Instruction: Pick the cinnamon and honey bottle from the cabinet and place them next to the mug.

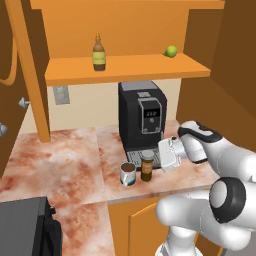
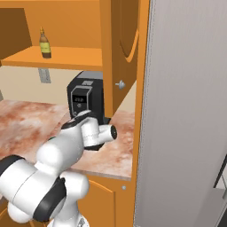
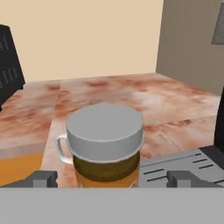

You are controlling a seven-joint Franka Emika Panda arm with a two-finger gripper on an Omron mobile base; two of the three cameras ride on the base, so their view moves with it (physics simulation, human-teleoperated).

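Cinnamon point(image 1: 147, 166) stands upright on the table point(image 1: 65, 155) in the left base view, just beside the mug point(image 1: 128, 174) and in front of the black coffee machine point(image 1: 142, 118). The gripper point(image 1: 167, 154) sits close to the jar's right side, and its jaws look parted, though the angle makes contact hard to judge. Up in the cabinet point(image 1: 125, 67), the honey bottle point(image 1: 99, 53) waits upright on the shelf board, well apart from a small green fruit point(image 1: 171, 51) at the right end.

From the right base view, the arm's white body blocks the jar and mug; the honey bottle point(image 2: 44, 43) shows on the shelf at upper left, with the coffee machine point(image 2: 84, 99) below it and the brown cabinet door point(image 2: 126, 53) swung open.

Looking along the hand, the cinnamon point(image 3: 106, 144) stands between the two spread finger tips point(image 3: 41, 178), its grey lid near the camera, and the mug's handle point(image 3: 61, 148) peeks out behind its left side. The jaws stand wide and pinch nothing.

By this reading, the first placement is done and the release is made. Next the hand should draw straight back clear of the jar without knocking it, then lift to the shelf and take the honey bottle around its body
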